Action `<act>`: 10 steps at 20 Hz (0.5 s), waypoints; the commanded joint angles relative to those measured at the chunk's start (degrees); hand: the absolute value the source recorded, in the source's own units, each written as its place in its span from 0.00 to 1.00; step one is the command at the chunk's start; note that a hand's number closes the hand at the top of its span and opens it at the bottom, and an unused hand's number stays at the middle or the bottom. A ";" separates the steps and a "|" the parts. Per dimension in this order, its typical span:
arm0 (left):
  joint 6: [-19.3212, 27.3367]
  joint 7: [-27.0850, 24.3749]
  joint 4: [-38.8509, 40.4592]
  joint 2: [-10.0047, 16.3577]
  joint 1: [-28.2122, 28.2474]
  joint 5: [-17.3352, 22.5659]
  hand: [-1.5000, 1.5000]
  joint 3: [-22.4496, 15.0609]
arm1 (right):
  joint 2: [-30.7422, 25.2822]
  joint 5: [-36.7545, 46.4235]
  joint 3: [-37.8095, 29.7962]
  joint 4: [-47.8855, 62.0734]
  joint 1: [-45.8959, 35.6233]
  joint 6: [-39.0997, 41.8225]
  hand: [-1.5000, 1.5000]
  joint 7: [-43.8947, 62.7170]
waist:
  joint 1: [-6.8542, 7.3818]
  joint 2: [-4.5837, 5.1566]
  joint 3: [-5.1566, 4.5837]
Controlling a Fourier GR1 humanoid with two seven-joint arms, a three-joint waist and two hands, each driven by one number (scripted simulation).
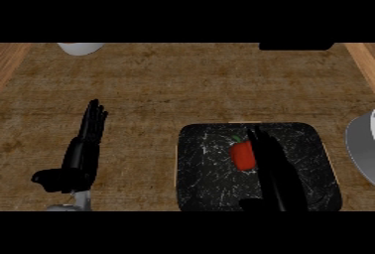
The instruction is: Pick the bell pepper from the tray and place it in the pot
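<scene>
A red bell pepper (242, 154) with a green stem lies near the middle of a black speckled tray (209, 168) at the lower centre. My right hand (273, 168) reaches over the tray with straight fingers, right beside the pepper's right side; whether it touches the pepper I cannot tell. The grey pot (362, 149) shows only partly at the right edge. My left hand (83, 149) rests open on the left, fingers pointing away, well apart from the tray.
A white object (81, 48) sits at the far left top edge and a dark object (296, 46) at the far right top. Wooden strips border the counter at both upper corners.
</scene>
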 commanded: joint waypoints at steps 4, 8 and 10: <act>-3.94 -1.22 -0.99 0.64 3.38 1.25 0.50 2.70 | 0.97 -0.43 -1.49 5.30 -2.36 -2.47 0.00 -1.37 | 0.07 0.08 0.08; -1.68 -2.55 4.19 -2.23 -0.63 -1.87 0.50 1.27 | 2.82 0.55 -1.67 13.06 -6.25 -6.10 0.00 -2.49 | 0.05 0.14 0.08; -1.47 -0.48 3.02 -1.58 -2.47 -1.34 0.50 2.21 | -0.68 4.00 -2.68 10.34 -5.98 -9.02 1.00 -4.67 | -0.03 0.11 0.08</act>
